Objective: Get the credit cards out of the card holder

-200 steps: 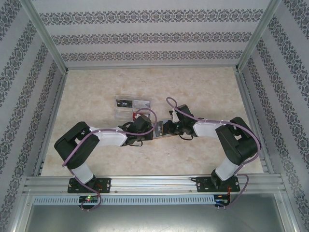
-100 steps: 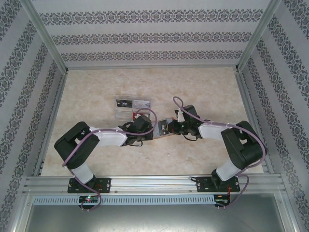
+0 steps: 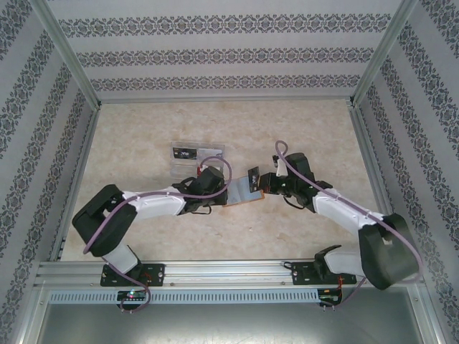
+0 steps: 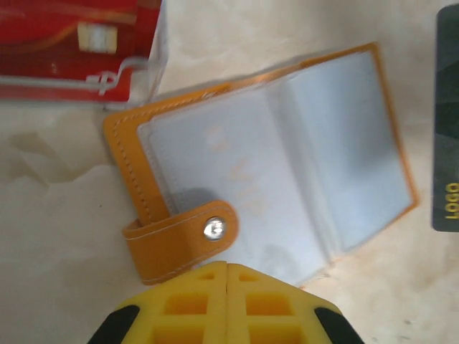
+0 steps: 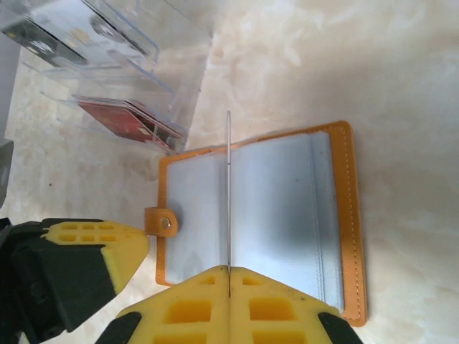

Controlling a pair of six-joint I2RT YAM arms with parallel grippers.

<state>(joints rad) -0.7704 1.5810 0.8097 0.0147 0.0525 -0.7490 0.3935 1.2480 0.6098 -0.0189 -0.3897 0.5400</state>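
Card holder (image 3: 240,192): lies open on the marbled table (image 3: 143,129), pale pockets facing up, between the two grippers.
Snap strap (image 4: 183,240): folded over the card holder's edge on the left gripper's side.
Left gripper (image 4: 227,266): just beside the strap, pads pressed together with nothing between them.
Right gripper (image 5: 228,271): at the card holder's opposite side, jaws clamped on a card (image 5: 228,186).
Card: edge-on, held up over the card holder's right end.
Clear boxes (image 3: 197,159): just beyond the card holder, red cards inside.
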